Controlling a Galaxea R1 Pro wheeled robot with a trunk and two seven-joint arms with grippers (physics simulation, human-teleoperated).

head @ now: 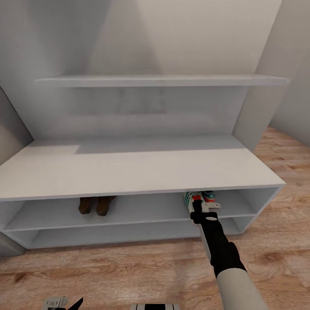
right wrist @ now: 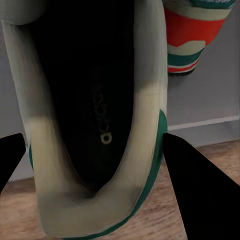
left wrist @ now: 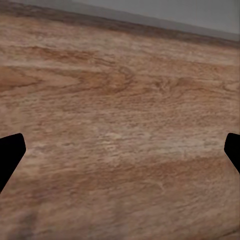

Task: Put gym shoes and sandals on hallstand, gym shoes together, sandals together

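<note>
Right now my right gripper (head: 202, 206) sits at the front lip of the hallstand's (head: 129, 172) upper shelf slot, on the right-hand side, arm reaching in from the corridor floor (head: 129, 267). In the right wrist view the near gym shoe (right wrist: 95, 125) lies between my two fingers (right wrist: 200, 190), heel end toward me, dark insole showing w/ pale rim & green trim. Fingers stand wide on either side of it; can't tell if they touch the shoe, so can't say whether it's gripped. The other gym shoe (right wrist: 192, 37) is just beside it, deeper in the same slot, red-orange patch facing out. Head view: both shoes poke out under the worktop edge, tight room above them.

Two sandals (head: 97, 204) stand side by side in the same upper slot, left of centre, well apart from the shoes; open shelf between the pairs. The worktop and the wall shelf (head: 163, 80) above it are bare.

Left gripper (left wrist: 120, 150) hangs low over the floor planks, fingers spread wide, holding nothing.
</note>
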